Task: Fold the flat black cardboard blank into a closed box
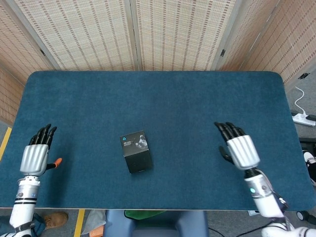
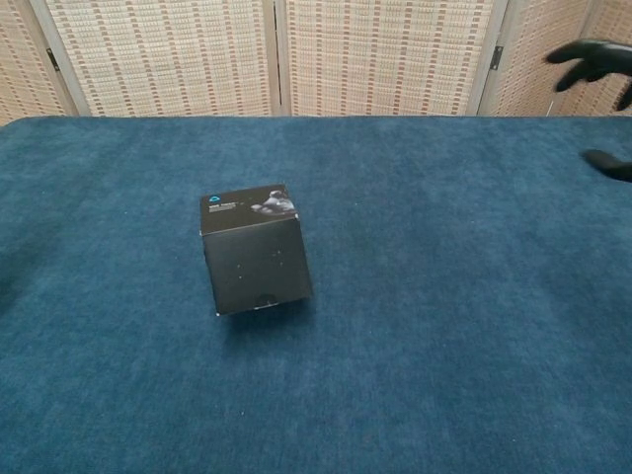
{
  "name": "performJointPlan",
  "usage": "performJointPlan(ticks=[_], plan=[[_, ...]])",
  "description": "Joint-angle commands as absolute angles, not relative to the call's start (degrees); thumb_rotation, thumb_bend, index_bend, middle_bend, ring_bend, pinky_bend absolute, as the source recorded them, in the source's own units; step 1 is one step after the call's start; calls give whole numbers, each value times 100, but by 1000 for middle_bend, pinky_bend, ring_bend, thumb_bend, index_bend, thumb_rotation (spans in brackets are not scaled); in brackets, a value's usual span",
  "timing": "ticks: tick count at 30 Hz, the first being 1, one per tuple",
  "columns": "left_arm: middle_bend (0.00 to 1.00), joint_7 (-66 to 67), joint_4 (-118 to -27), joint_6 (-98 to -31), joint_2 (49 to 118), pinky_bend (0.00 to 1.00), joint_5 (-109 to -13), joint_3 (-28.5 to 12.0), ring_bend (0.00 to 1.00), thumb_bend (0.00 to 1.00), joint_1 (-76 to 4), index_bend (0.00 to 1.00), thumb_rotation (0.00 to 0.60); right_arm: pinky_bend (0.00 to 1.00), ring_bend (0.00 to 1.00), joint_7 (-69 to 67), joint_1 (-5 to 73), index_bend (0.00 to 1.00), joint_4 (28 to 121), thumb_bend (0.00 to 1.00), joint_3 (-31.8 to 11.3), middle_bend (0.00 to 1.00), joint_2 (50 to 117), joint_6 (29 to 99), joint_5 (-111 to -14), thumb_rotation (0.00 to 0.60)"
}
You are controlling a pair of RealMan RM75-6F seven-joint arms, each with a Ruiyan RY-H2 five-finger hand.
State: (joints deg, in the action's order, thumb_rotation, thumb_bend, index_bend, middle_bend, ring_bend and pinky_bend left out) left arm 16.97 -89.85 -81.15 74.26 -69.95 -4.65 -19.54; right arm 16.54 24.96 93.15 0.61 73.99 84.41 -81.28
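In the head view, the black box (image 1: 135, 151) stands folded and closed on the blue table (image 1: 163, 98), a little left of the table's middle and toward the near edge. Its top face carries a small blue mark and pale print. It sits turned slightly out of line with the table edges.

The left hand (image 1: 35, 157) is over the near left corner of the table, well apart from the box. Its fingers (image 1: 43, 135) lie straight and close together, pointing toward the far side, released and holding nothing. An orange tip (image 1: 57, 161) shows at its right side.

The right hand (image 1: 239, 148) is over the near right part of the table, also well apart from the box. Its dark fingers (image 1: 228, 130) are spread and point toward the far left, released and empty.

Woven panel screens (image 1: 133, 32) stand beyond the far edge of the table. A white power strip (image 1: 305, 118) lies on the floor at the right.

In the chest view, the box (image 2: 254, 249) stands alone on the table (image 2: 444, 296), left of centre, with nothing touching it; its printed top and one plain dark side face the camera. Only dark fingers (image 2: 591, 54) of the right hand show at the far right edge, apart and empty. The left hand does not appear in this view.
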Motion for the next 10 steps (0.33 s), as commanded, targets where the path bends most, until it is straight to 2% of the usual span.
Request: performJointPlan(ticks=[1,5,10], plan=[[1,1517,-8936,-8660,7417,181,-7443,-149,53,195,-1489,3,600,210,33,911,1726,12,9369,393,579,98,6771,9025,-8430,600],[1,1304,-9001,-8930,7316,177,-7732,81,53,196,-1162,4,600,184,0,307,1228,0,9133,404,773,79,6598,9425,-8638,600],[1,1161,-9042,-9371,7239,161,-8057,238,48,195,-775,7,600,181,0,-144,644,0,8962,410,811,70,6570,9935,-8702,600]])
